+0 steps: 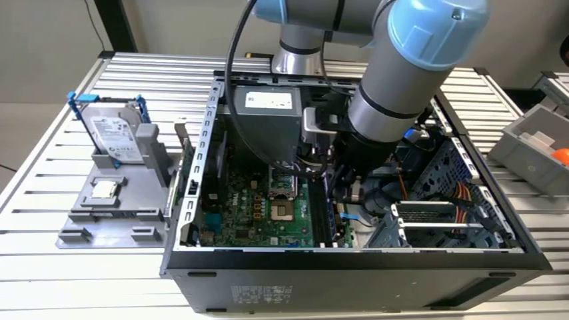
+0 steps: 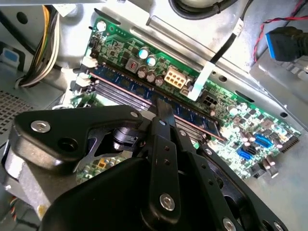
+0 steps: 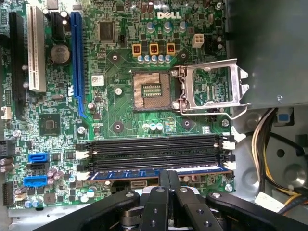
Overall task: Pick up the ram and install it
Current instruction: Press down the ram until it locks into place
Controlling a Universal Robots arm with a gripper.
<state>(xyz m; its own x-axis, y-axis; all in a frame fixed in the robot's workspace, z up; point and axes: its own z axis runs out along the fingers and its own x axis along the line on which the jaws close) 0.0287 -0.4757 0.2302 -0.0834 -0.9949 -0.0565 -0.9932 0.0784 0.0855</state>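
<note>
So the grey and light-blue robot arm is reaching down into the open black metal PC case, which sits on a slatted aluminium worktop. The black gripper has its jaws pressed together, fingertips right on top of the ram, the long thin stick that looks dark and bluish edge-on. In the first wrist view the stick sits in the slot nearest the gripper, in the row of long black memory slots; the other slots have nothing in them. Their white end clips are visible at both ends. In the second wrist view the ram runs diagonally across the big green motherboard, with the fingertip touching its top edge. The open silver CPU socket frame is just past the slots. Off to the exterior view's left, a silver hard drive stands in a grey holder with a blue bracket.
</note>
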